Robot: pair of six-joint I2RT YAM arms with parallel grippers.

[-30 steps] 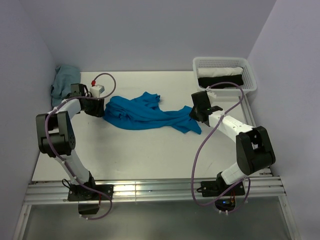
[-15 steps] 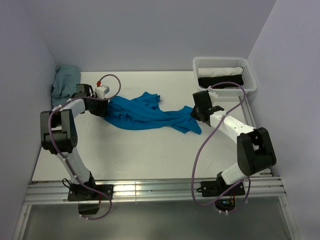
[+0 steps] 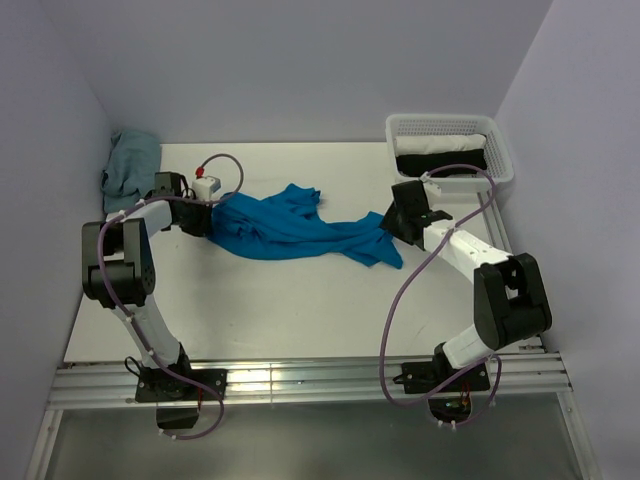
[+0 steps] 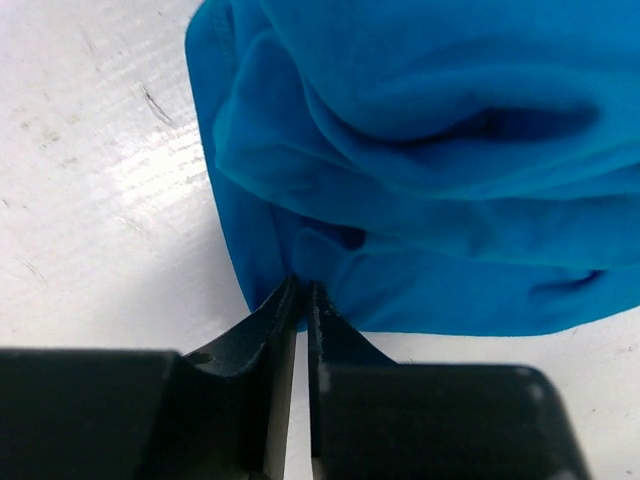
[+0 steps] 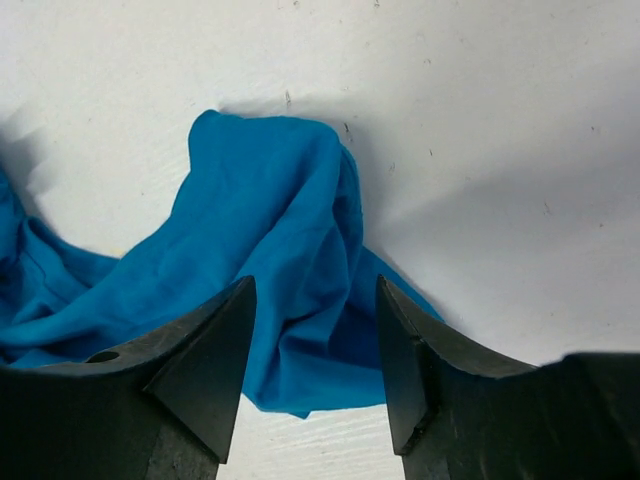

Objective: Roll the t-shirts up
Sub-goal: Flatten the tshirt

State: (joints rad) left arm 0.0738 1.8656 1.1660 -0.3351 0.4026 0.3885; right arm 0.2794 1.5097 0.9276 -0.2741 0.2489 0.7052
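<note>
A bright turquoise-blue t-shirt (image 3: 295, 228) lies crumpled and stretched across the middle of the white table. My left gripper (image 3: 207, 218) sits at its left end; in the left wrist view the jaws are pinched together on a fold of the t-shirt's edge (image 4: 300, 262). At the shirt's right end my right gripper (image 3: 392, 224) stands open, and in the right wrist view the blue cloth (image 5: 290, 260) lies on the table between and below the spread fingers (image 5: 215, 340), untouched.
A white mesh basket (image 3: 448, 148) at the back right holds rolled white and black fabric. A pale blue-grey garment (image 3: 128, 165) is bunched in the back left corner. Walls close in the table at the left, back and right.
My left gripper moved right to the shirt's left edge and shut on it. My right gripper opened, let go of the shirt's right end and drew back slightly.
</note>
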